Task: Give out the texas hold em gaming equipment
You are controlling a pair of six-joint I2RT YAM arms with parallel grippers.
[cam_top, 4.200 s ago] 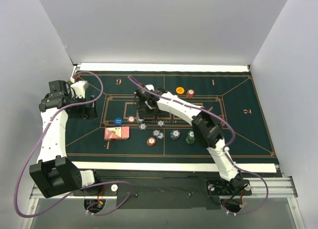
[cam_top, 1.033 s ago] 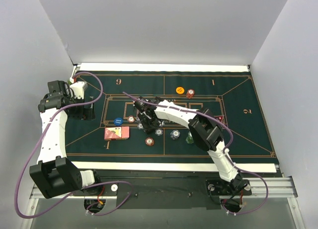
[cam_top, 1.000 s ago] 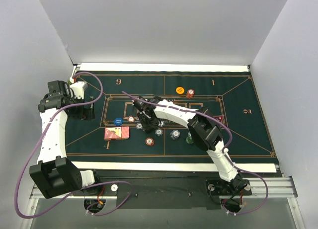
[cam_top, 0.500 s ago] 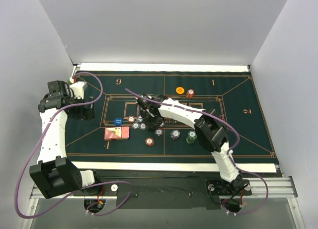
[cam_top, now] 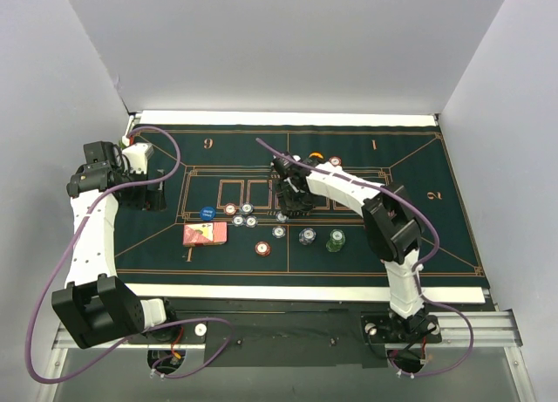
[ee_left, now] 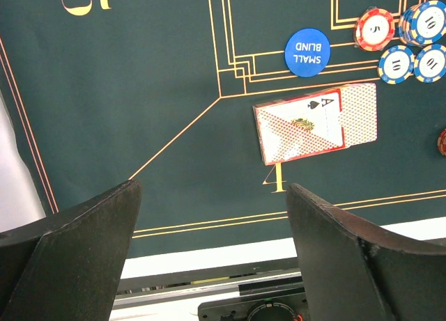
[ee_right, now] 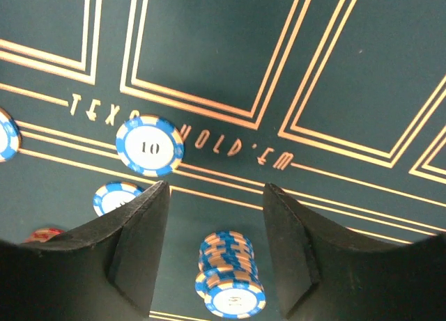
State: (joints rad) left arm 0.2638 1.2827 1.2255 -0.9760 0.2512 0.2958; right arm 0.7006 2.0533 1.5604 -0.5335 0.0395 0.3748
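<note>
While the right gripper (ee_right: 216, 189) hangs part-open and empty over the mat (ee_right: 209, 42), a blue chip stack (ee_right: 230, 276) stands on the felt between its fingers; left gripper (ee_left: 214, 189) wide, empty; cards (ee_left: 317, 122) lie near mat's front-left corner.

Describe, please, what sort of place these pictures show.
Probably a robotics lab test cell, not a casino: plain white walls box in a poker felt mat, and the left arm and right arm sit on a metal rail.
</note>
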